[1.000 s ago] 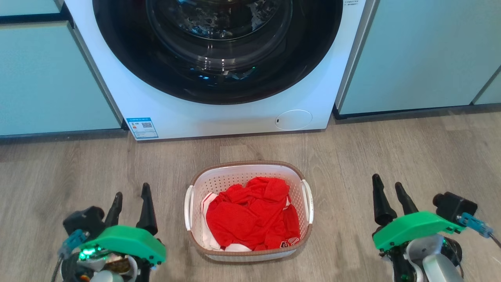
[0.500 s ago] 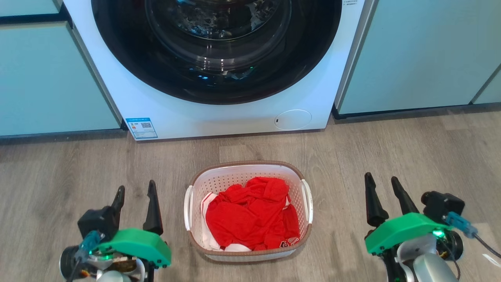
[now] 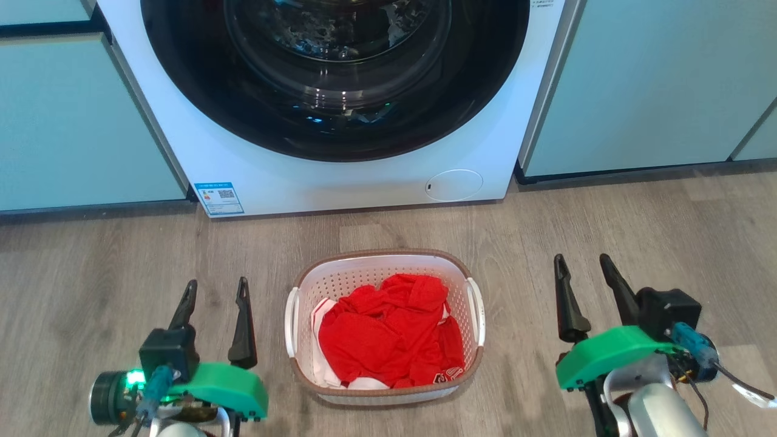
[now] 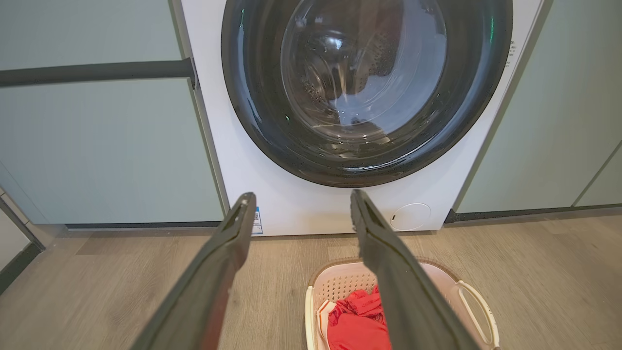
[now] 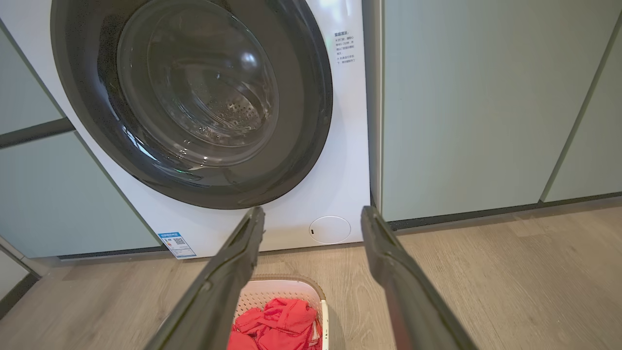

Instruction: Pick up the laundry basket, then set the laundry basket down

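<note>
**Item:** laundry basket [image 3: 364, 276], white perforated plastic with a brown woven-look rim. It stands upright on the floor, centred in front of the robot, and holds crumpled red garments [image 3: 388, 334] with some white cloth beneath.

**Handles:** left handle [image 3: 292, 321] and right handle [image 3: 479, 311], one on each flank. The basket reads slightly wider across the robot than deep, though the downward angle makes its long axis uncertain.

**Left gripper** [image 3: 217, 284]: fingers apart, holding nothing, pointing forward. The basket lies inboard, to its right, near but not touching.

**Right gripper** [image 3: 580, 260]: fingers apart, holding nothing. The basket lies inboard, to its left, and further off than from the left gripper.

**Judgement:** pickup not yet begun. Each gripper must travel inward to the handle on its own side.

**Surface:** grey-brown wood-plank floor [image 3: 607, 230].

**Room:** white front-loading washing machine [image 3: 364, 182] directly behind the basket, flanked by pale green cabinets [image 3: 655, 85].
</note>
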You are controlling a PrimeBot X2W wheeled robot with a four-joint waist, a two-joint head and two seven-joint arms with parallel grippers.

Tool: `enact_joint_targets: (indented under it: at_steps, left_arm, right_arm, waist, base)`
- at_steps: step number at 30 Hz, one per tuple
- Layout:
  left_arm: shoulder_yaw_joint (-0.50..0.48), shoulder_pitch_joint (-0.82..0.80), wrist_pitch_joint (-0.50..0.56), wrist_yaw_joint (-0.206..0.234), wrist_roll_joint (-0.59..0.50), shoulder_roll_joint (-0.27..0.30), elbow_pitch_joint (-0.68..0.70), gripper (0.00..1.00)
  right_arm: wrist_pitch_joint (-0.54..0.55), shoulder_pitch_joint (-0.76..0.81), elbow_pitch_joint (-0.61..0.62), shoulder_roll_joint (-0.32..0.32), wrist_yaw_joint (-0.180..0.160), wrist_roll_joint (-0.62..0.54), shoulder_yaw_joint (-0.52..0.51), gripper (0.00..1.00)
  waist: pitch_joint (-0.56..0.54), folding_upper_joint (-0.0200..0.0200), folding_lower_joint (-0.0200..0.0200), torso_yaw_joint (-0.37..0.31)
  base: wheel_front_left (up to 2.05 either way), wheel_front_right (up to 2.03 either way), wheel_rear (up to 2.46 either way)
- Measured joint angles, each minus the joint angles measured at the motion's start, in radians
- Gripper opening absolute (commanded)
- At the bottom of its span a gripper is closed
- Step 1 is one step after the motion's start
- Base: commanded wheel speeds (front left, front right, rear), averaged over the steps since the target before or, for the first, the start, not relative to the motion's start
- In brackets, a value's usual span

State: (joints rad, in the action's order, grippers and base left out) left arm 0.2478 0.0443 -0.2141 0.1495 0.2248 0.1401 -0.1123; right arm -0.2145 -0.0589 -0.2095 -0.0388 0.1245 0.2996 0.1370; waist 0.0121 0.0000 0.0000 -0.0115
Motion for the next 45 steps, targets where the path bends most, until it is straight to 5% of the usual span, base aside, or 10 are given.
enact_joint_targets:
  at_steps: [13, 45]
  left_arm:
    - [-0.036, 0.006, -0.038, -0.036, -0.148, -0.026, 0.001, 1.00]
    - [-0.106, 0.018, -0.038, -0.105, -0.180, -0.077, -0.010, 1.00]
  right_arm:
    - [-0.034, 0.000, 0.016, -0.002, 0.000, -0.150, 0.022, 1.00]
    - [-0.034, 0.000, 0.018, -0.002, 0.000, -0.151, 0.018, 1.00]
  waist:
    - [-0.002, 0.0000, 0.0000, -0.002]
    - [0.002, 0.0000, 0.0000, -0.005]
  base:
    - [0.00, 0.00, 0.00]
    - [0.00, 0.00, 0.00]
